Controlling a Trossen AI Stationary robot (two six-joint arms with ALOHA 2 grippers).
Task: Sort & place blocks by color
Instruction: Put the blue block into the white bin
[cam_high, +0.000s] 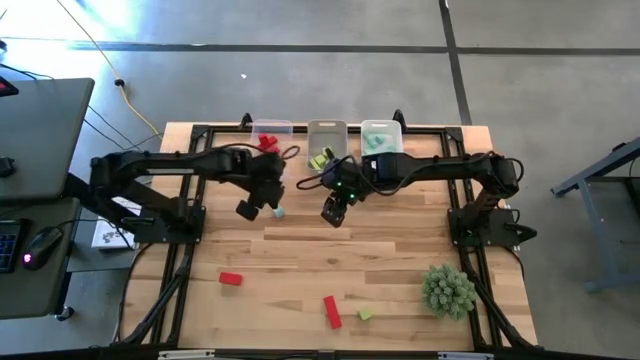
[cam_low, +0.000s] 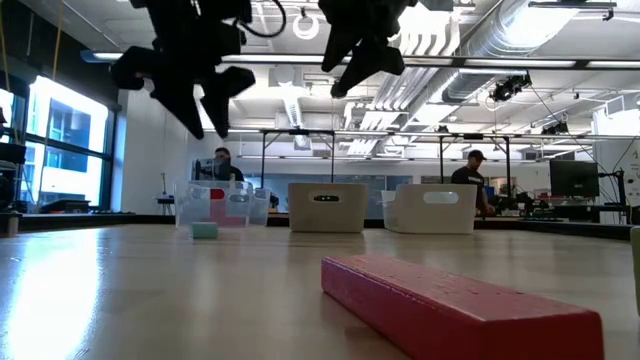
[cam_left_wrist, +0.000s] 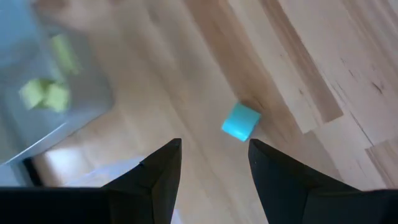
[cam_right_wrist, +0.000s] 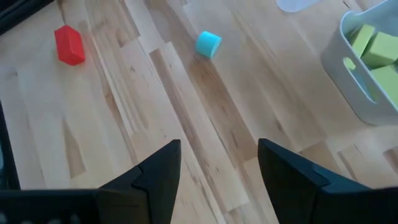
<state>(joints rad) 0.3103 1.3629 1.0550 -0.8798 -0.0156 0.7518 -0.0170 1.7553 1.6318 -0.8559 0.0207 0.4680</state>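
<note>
A teal cube (cam_high: 279, 213) sits on the table near its middle, seen too in the left wrist view (cam_left_wrist: 241, 121) and the low view (cam_low: 204, 230). My left gripper (cam_high: 250, 208) hangs open above the table just left of the cube, fingers (cam_left_wrist: 214, 155) apart and empty. My right gripper (cam_high: 333, 212) hovers open right of the cube, holding nothing (cam_right_wrist: 219, 155). Two red blocks (cam_high: 231, 279) (cam_high: 331, 311) and a yellow-green cube (cam_high: 365, 314) lie nearer the near edge. Other blocks rest in the bins.
Three clear bins stand along the far edge: the left (cam_high: 270, 132) holds red blocks, the middle (cam_high: 327, 140) yellow-green, the right (cam_high: 381, 137) teal. A spiky green plant (cam_high: 447, 290) stands at the near right. A red bar (cam_low: 460, 310) lies close to the low camera.
</note>
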